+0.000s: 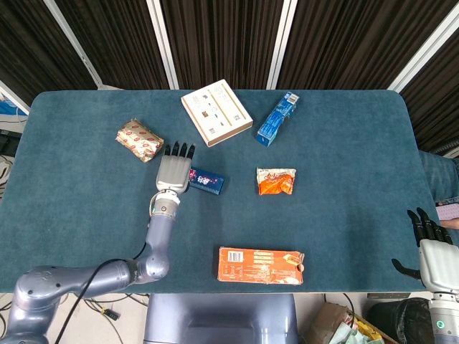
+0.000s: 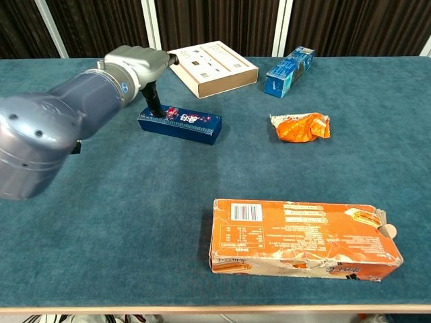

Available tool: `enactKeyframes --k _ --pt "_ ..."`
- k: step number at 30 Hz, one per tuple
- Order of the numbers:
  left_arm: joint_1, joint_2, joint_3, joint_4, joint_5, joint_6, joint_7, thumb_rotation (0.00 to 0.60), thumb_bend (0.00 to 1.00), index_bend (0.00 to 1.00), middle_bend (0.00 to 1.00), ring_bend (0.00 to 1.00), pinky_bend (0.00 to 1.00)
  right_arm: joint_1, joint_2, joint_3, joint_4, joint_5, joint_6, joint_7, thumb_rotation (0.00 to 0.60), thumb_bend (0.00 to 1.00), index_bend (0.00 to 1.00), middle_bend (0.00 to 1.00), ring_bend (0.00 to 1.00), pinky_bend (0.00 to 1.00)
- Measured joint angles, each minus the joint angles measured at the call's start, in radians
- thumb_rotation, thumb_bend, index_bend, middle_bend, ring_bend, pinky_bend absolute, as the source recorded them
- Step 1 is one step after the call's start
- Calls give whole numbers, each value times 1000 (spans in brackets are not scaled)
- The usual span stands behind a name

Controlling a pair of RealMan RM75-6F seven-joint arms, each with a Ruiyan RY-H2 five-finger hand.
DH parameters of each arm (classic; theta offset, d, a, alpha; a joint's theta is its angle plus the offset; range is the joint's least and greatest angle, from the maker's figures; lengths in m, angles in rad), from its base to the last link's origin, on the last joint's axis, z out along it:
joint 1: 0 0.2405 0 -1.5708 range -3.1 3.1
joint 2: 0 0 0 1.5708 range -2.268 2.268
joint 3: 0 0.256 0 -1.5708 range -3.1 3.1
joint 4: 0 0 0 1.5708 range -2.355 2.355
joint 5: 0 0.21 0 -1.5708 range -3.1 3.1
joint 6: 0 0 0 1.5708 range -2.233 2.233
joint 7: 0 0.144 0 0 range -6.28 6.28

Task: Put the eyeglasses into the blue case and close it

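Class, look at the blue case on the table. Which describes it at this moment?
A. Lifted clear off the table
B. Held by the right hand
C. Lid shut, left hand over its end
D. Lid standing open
C: the blue case lies flat on the table with its lid down, and the left hand sits over its left end.

Non-task objects on the teal table [image 1: 344, 215].
A flat cream box [image 1: 216, 112] lies at the far centre, with a blue carton [image 1: 277, 118] just to its right, angled. A gold-and-red wrapped packet [image 1: 139, 139] sits at the far left. An orange crumpled pouch [image 1: 276, 180] rests right of centre, well apart from the others. A long orange carton [image 1: 260, 265] lies at the near edge, its right end torn open. Dark ribbed panels with white frame bars [image 1: 162, 43] stand behind the table.
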Motion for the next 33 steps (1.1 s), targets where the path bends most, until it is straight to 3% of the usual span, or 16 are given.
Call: enactKeyframes --k 9,21,33 --pt "-19 87 39 -70 -99 -114 70 600 216 80 112 15 93 0 0 2 -2 6 -1 -1 600 248 61 41 144 161" --pt "-70 37 97 43 -82 -169 25 600 235 143 186 77 128 -1 1 2 -3 11 -2 2 600 247 61 41 144 161" --pt "-84 6 123 99 -50 -167 -18 600 301 196 284 148 185 -1 3 1 -5 12 -6 4 600 248 62 41 149 161"
